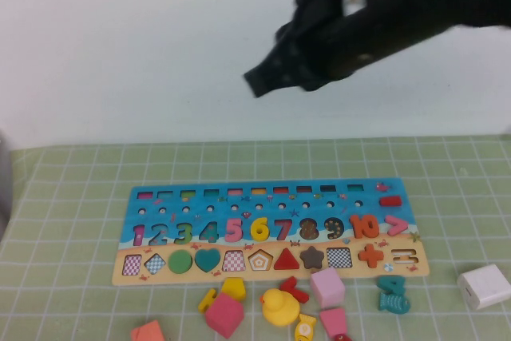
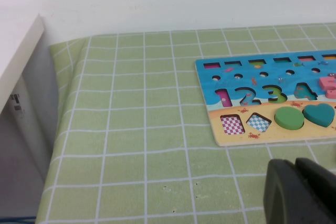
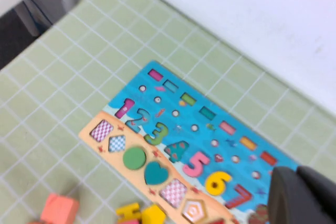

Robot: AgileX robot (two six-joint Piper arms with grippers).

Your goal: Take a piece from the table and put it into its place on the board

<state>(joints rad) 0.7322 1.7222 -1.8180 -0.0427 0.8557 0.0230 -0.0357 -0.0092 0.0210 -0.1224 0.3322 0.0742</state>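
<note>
The right pincer (image 1: 257, 84) is held high in the air above the far side of the board (image 1: 383, 201). It is shut tight and nothing is seen in it. The yellow 6 (image 1: 259, 229) is already seen on the board, between the pink 5 (image 1: 233, 230) and the red 7 (image 1: 283, 229), so the job looks done.

It seems that only the move away is left. For this, the arm is best kept high and pulled back slowly, so the 6 is not bumped out.

The left pincer (image 2: 296, 182) is seen only from its own camera, low over the desk (image 2: 142, 145) near the board's 1 end. It is shut.

It cannot be told if the 6 is pushed all the way down. Some loose blocks near the rubber duck are partly cut off at the edge.
</note>
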